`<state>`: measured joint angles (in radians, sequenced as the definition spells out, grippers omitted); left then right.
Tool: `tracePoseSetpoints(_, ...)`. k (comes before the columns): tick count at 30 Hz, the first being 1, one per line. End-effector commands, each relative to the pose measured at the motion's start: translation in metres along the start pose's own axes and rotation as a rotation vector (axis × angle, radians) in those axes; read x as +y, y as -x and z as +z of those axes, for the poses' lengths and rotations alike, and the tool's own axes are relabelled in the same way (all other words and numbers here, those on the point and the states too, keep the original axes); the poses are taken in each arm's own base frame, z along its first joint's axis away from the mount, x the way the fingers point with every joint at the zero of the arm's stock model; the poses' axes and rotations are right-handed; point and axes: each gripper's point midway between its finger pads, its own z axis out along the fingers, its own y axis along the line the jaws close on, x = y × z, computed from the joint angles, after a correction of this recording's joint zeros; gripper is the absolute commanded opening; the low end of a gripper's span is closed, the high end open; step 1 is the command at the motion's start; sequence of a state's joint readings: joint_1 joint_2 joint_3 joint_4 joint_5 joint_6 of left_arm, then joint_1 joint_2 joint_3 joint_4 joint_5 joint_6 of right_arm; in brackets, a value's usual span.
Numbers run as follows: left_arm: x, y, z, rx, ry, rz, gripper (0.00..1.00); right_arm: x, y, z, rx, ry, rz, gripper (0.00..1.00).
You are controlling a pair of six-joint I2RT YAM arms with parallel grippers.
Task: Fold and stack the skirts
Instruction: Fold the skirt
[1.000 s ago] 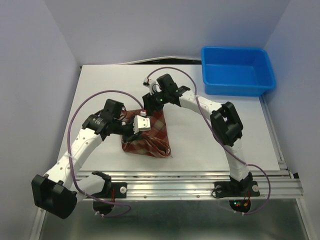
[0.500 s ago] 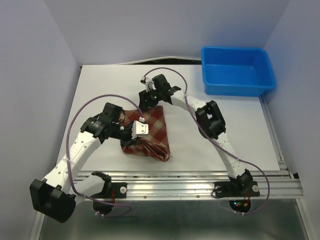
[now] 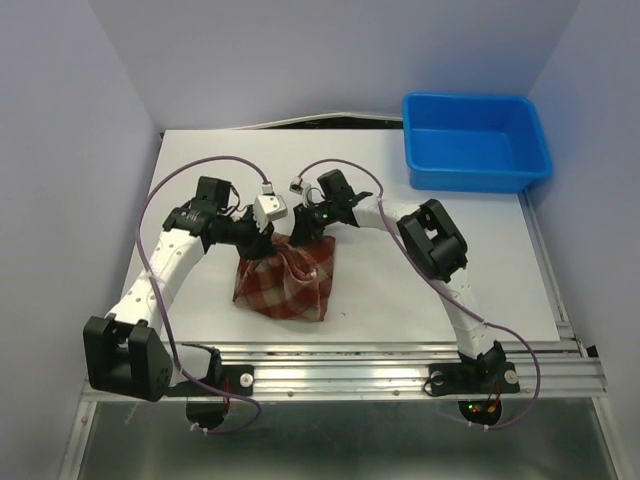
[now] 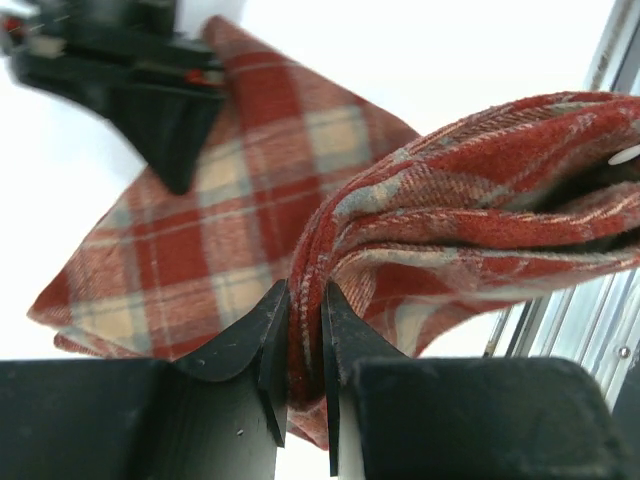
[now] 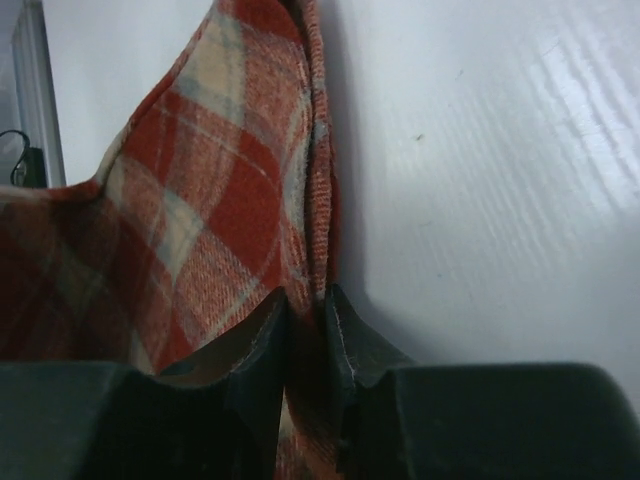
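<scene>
Top external view has both my arms meeting over the red, dark-red and cream plaid cloth skirt. It sits on the white tabletop, a bit left of centre toward the near edge and well apart from the blue plastic bin in the far right corner. On the wrist cams, the left fingers are clamped tight on a bunched fold of the plaid, and the right fingers are pinched onto a hemmed edge the same way. Both grabs are close together at the skirt's far side, where the cloth is pulled up and sags back down to the tabletop. My guess is I'm mid-fold, with two pinches so the edge stays level as it carries over. Only one skirt shows, so no stacking yet.
</scene>
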<state>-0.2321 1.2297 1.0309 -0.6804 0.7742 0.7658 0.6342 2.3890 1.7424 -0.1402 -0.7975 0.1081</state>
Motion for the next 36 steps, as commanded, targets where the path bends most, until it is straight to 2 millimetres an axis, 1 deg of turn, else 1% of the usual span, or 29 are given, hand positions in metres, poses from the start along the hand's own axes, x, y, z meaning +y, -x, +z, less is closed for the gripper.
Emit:
tracePoseSetpoints(1,0.029,0.031,-0.006,-0.095,0.050,-0.010,0.00,0.006,-0.037,-0.001,0.082,0.030,0.046,0.26)
tracePoseSetpoints(5,0.050,0.028,-0.001,-0.093,0.084,-0.049,0.00,0.011,-0.045,0.002,0.101,0.053,0.051,0.26)
tracePoseSetpoints(6,0.059,0.027,0.001,-0.097,0.097,-0.054,0.00,0.011,-0.048,0.002,0.106,0.057,0.059,0.26)
tracePoseSetpoints(12,0.083,0.029,0.011,-0.111,0.138,-0.056,0.00,0.013,-0.049,0.003,0.109,0.070,0.068,0.26)
tracePoseSetpoints(14,0.094,0.025,0.015,-0.097,0.169,-0.058,0.00,0.014,-0.049,0.003,0.112,0.074,0.072,0.27)
tracePoseSetpoints(21,0.118,0.013,0.025,-0.070,0.232,-0.046,0.00,0.013,-0.050,0.004,0.121,0.078,0.072,0.28)
tracePoseSetpoints(25,0.128,0.000,0.031,-0.035,0.265,-0.045,0.00,0.011,-0.050,0.004,0.124,0.067,0.070,0.32)
tracePoseSetpoints(28,0.130,-0.011,0.037,-0.014,0.266,-0.050,0.02,0.007,-0.051,0.004,0.130,0.044,0.061,0.41)
tracePoseSetpoints(29,0.131,-0.016,0.041,-0.004,0.260,-0.059,0.04,0.002,-0.051,0.004,0.133,0.015,0.055,0.48)
tracePoseSetpoints(32,0.134,-0.025,0.045,0.017,0.265,-0.067,0.08,-0.008,-0.047,0.003,0.133,-0.043,0.032,0.63)
tracePoseSetpoints(33,0.134,-0.031,0.049,0.029,0.257,-0.068,0.09,-0.013,-0.041,0.001,0.125,-0.086,0.018,0.64)
tracePoseSetpoints(35,0.134,-0.034,0.052,0.035,0.249,-0.070,0.11,-0.018,-0.036,0.000,0.116,-0.118,0.010,0.69)
tracePoseSetpoints(36,0.134,-0.037,0.054,0.038,0.242,-0.074,0.11,-0.020,-0.033,-0.001,0.111,-0.134,0.004,0.70)
